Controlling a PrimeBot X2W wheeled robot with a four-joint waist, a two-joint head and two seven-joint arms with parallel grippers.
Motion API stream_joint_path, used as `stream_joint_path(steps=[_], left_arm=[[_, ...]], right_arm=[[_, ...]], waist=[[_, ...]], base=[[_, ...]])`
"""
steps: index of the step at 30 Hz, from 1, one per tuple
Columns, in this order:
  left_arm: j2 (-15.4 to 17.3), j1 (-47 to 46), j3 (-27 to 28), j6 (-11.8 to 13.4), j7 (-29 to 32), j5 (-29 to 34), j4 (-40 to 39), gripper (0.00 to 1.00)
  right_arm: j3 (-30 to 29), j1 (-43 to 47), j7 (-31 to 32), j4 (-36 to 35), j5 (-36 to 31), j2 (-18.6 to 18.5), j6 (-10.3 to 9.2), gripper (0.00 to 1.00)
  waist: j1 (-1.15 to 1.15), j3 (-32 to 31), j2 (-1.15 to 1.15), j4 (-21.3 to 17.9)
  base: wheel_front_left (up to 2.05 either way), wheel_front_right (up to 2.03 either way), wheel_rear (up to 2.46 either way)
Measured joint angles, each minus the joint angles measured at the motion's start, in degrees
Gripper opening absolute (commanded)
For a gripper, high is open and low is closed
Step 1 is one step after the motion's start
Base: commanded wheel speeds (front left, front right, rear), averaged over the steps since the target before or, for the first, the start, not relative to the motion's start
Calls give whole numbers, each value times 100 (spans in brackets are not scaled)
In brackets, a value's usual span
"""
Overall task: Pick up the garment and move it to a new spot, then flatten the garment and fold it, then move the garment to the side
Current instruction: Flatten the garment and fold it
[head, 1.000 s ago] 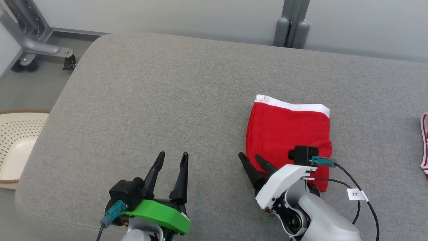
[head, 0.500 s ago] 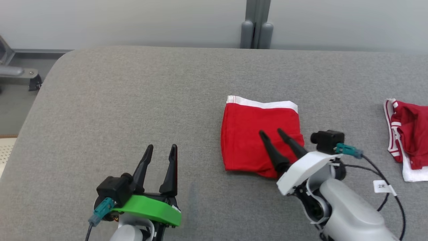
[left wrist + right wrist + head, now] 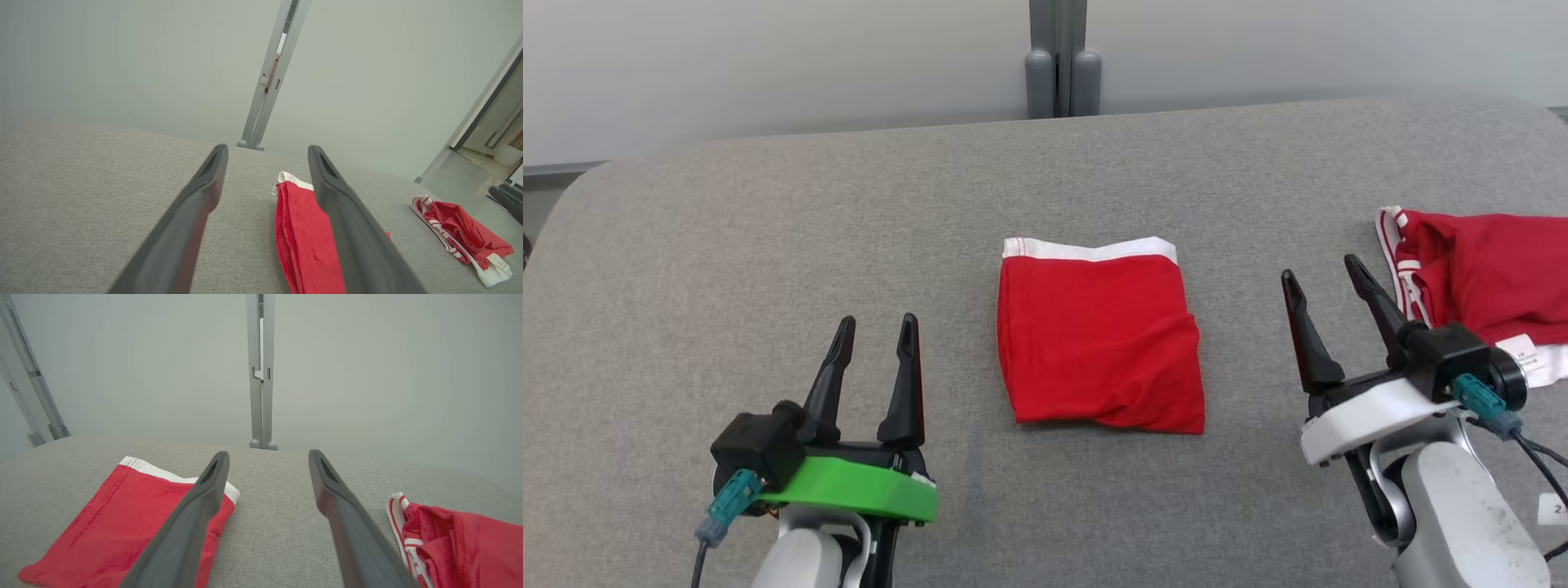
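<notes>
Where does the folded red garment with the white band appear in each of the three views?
Head view: folded red garment in the centre.
Left wrist view: lower middle.
Right wrist view: lower left.
Shared landmark: the grey post behind it, at the top.

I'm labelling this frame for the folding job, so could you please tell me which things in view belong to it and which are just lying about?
Belongs to the job: folded red garment, centre; left end effector and right end effector, both open, empty; grey padded surface beneath.
Just lying about: crumpled red garment at the right; grey post behind.
</notes>
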Motion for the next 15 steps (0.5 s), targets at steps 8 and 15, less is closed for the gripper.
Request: stream_joint_path(steps=[8, 15], left_arm=[[0, 136, 59, -5, 0, 517, -56, 100], [0, 247, 3, 3, 0, 508, -42, 100]], right_arm=[[-591, 688, -4, -838, -690, 533, 1, 100], [-654, 866, -4, -943, -722, 647, 1, 100]], waist=[[0, 9, 0, -155], [0, -33, 0, -157]], base=[[0, 0, 0], [0, 0, 0]])
